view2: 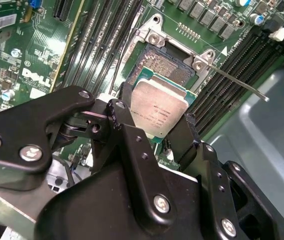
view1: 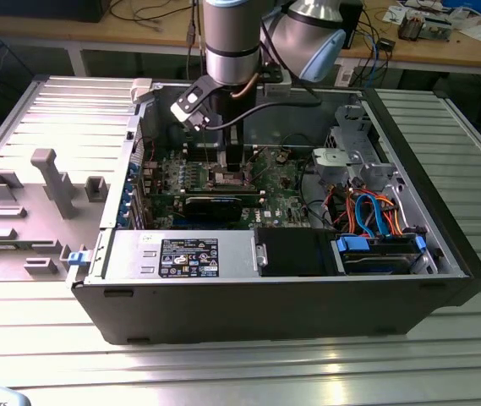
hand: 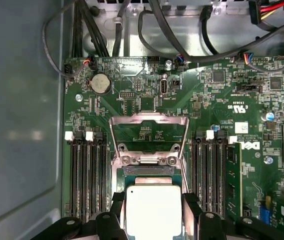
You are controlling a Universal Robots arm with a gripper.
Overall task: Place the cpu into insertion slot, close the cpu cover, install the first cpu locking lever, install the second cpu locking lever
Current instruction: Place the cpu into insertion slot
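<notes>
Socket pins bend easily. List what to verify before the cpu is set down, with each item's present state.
1. cpu gripped between the gripper fingers: ok.
2. insertion slot open, nothing lying in its visible part: ok.
3. cpu cover swung up off the slot: ok.
4. One locking lever unlatched, sticking out sideways: ok.
5. cpu corners lined up with the slot: cannot tell.

You have the cpu [hand: 151, 212] pinched between the black fingers [hand: 190, 207] of the gripper [hand: 153, 199], just above the insertion slot [hand: 149, 172], whose cpu cover [hand: 149, 118] stands raised open on the green motherboard [hand: 146, 95]
</notes>
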